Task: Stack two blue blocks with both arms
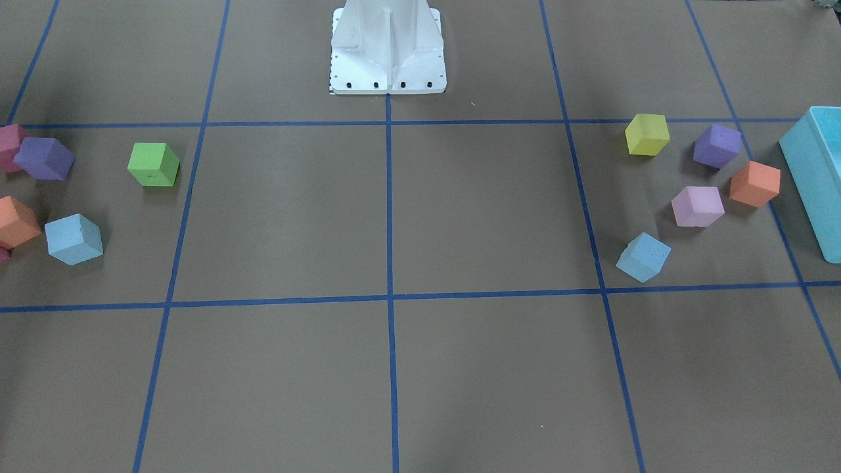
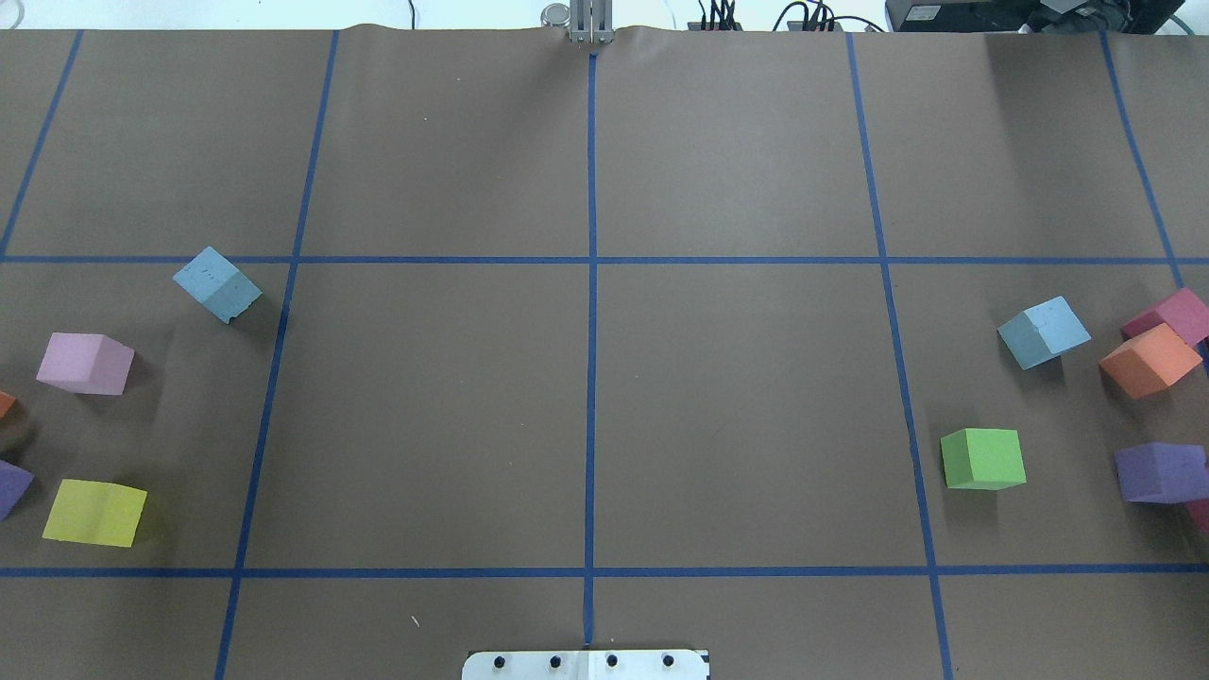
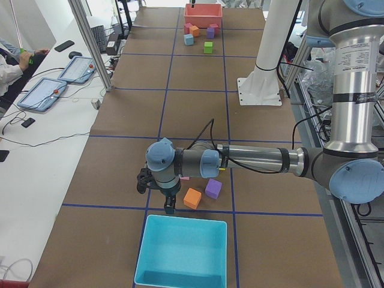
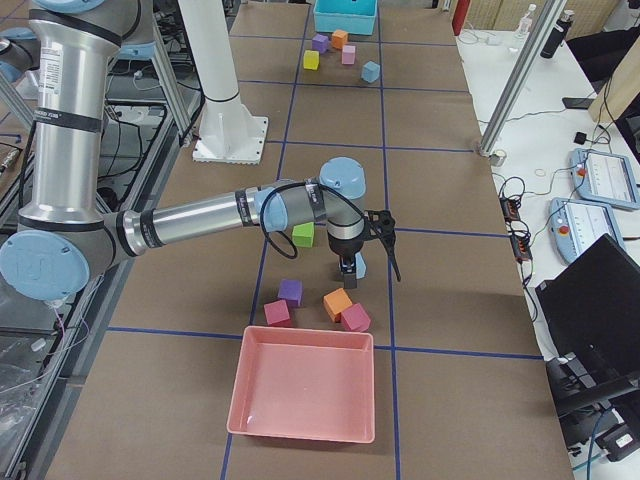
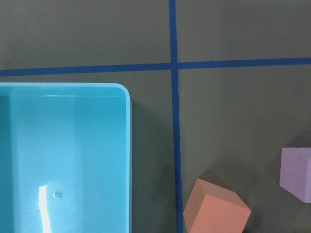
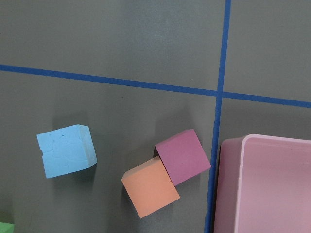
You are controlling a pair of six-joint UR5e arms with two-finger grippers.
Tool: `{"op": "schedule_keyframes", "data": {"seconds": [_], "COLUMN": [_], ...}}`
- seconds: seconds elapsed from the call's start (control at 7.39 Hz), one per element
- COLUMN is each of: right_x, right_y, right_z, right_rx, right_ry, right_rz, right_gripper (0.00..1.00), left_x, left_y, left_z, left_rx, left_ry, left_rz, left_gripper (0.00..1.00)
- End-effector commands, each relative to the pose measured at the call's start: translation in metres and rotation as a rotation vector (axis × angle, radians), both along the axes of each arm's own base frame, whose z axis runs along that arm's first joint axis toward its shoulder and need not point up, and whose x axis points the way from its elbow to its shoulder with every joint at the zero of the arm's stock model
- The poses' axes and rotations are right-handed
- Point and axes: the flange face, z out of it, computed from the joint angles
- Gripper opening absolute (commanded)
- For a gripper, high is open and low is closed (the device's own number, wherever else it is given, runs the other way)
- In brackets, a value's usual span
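Note:
One blue block (image 2: 217,283) lies on the robot's left side of the table, also in the front view (image 1: 643,257). The other blue block (image 2: 1044,331) lies on the right side, also in the front view (image 1: 74,238) and the right wrist view (image 6: 66,151). My left gripper (image 3: 170,207) shows only in the exterior left view, pointing down between the cubes and the turquoise bin; I cannot tell whether it is open. My right gripper (image 4: 349,274) shows only in the exterior right view, pointing down right beside the blue block (image 4: 361,266); I cannot tell its state.
A turquoise bin (image 1: 815,171) stands at the left end and a pink bin (image 4: 305,395) at the right end. Green (image 2: 982,459), orange (image 2: 1148,359), purple (image 2: 1157,472), lilac (image 2: 85,364) and yellow (image 2: 94,512) cubes lie around. The white pedestal (image 1: 387,46) stands mid-table.

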Motion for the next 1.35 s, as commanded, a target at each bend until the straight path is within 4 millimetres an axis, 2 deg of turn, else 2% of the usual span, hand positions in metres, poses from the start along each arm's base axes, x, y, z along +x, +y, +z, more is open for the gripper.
{"op": "schedule_keyframes", "data": {"seconds": [0.0,0.14,0.27,0.54,0.68,0.95,1.08,1.22], "right_x": [-0.002,-0.005,-0.008,-0.035,-0.051,-0.079,-0.092,-0.108], "right_y": [-0.003,-0.019,-0.026,-0.043,-0.049,-0.059,-0.067,-0.072], "right_z": [-0.009,-0.028,-0.032,-0.049,-0.043,-0.044,-0.052,-0.052], "right_rx": [0.023,0.062,0.074,0.104,0.120,0.130,0.141,0.130], "right_ry": [-0.022,-0.027,-0.019,-0.033,-0.034,-0.032,-0.034,-0.038], "right_rz": [-0.012,-0.004,-0.008,-0.062,-0.120,-0.181,-0.199,-0.214], "right_gripper": [1.00,1.00,1.00,1.00,1.00,1.00,1.00,1.00], "left_x": [0.003,0.003,0.004,0.011,0.025,0.080,0.105,0.139], "left_y": [0.000,-0.002,-0.006,-0.037,-0.053,-0.066,-0.066,-0.067], "left_z": [0.002,-0.004,-0.010,-0.048,-0.067,-0.098,-0.111,-0.125], "left_rx": [-0.011,-0.010,-0.006,-0.015,-0.003,-0.049,-0.060,-0.052], "left_ry": [0.033,0.039,0.040,0.072,0.085,0.088,0.087,0.101], "left_rz": [0.000,-0.006,-0.008,-0.078,-0.067,-0.061,-0.054,-0.061], "left_gripper": [0.99,0.99,0.99,0.99,0.99,0.99,0.99,0.99]}}
